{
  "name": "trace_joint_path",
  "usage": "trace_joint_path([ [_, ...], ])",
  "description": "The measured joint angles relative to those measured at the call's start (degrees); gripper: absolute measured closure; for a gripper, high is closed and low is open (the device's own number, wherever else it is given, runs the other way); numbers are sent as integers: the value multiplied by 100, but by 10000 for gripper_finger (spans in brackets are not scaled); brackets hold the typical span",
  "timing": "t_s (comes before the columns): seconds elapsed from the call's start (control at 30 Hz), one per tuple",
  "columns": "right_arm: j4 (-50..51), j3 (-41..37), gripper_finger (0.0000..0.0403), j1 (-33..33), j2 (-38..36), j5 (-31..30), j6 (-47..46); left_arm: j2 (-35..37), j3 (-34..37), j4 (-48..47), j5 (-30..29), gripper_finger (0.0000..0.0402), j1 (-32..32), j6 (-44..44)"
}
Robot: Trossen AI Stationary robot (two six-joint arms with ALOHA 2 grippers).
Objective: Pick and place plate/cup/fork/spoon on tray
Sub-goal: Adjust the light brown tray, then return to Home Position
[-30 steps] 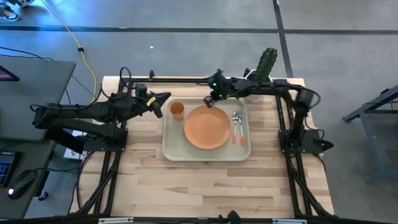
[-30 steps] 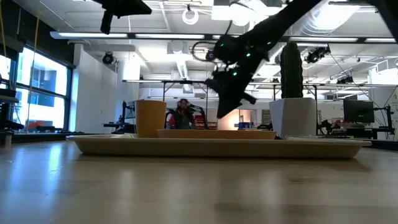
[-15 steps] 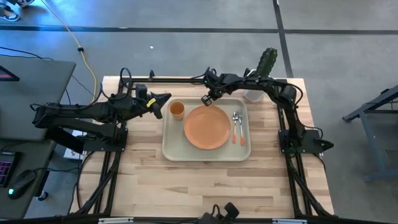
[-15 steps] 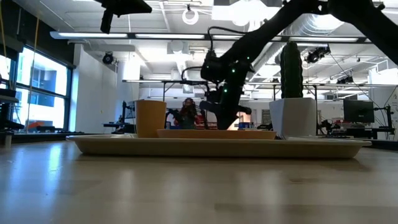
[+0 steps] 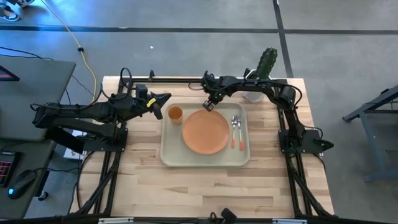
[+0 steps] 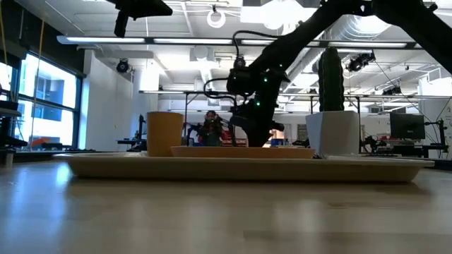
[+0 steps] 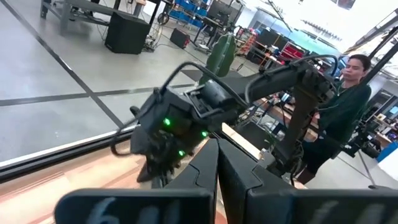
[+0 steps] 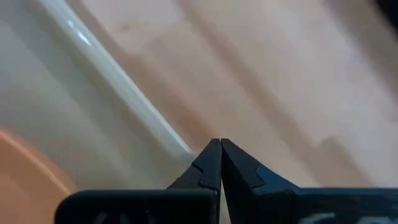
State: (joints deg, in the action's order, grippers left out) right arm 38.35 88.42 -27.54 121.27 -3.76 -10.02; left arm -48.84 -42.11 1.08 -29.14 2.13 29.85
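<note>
The beige tray (image 5: 166,149) lies flat on the table. On it are the orange plate (image 5: 205,132), the small orange cup (image 5: 175,113) at its far left corner, and the fork and spoon side by side (image 5: 235,129) to the right of the plate. My right gripper (image 5: 209,106) is shut, low at the tray's far rim; it also shows in the low view (image 6: 256,140). My left gripper (image 5: 164,99) is shut and empty, in the air left of the tray's far left corner. My right gripper has its shut fingertips (image 8: 219,157) on the tray's far rim (image 8: 177,138), near the middle of that rim. It comes slanting down from the far side. The tray stays flat on the table.
A white pot (image 5: 254,94) with a green cactus (image 5: 267,62) stands at the far right, close behind the tray; it also shows in the low view (image 6: 332,132). Bare wood lies between the tray and the table's near edge. A person stands in the room beyond the table.
My right gripper has gone down. The tray, with the plate, the cup and the cutlery on it, has slid flat a short way toward the near edge.
</note>
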Motion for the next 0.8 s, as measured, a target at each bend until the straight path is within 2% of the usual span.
trace_joint_path([
  [0.2, 184, 0, 403, 396, -9, 2, -120, 0, 0, -2, 2, 401, -48, -4],
  [0.4, 559, -22, 403, 647, -259, -501, -395, 0, 1, -3, 4, 401, -46, -64],
  [0.57, 474, -60, 403, 709, -1131, -526, -448, 81, 7, -22, 4, 401, -44, -444],
  [0.63, 243, -313, 403, 741, -1654, -503, -450, 171, 7, -40, 4, 401, -46, -548],
  [0.7, -241, -788, 403, 771, -2284, -344, -452, 283, 7, -180, 6, 401, -46, -657],
  [0.8, -1193, -1919, 403, 817, -3361, -19, -644, 499, 7, -695, 13, 401, -55, -751],
])
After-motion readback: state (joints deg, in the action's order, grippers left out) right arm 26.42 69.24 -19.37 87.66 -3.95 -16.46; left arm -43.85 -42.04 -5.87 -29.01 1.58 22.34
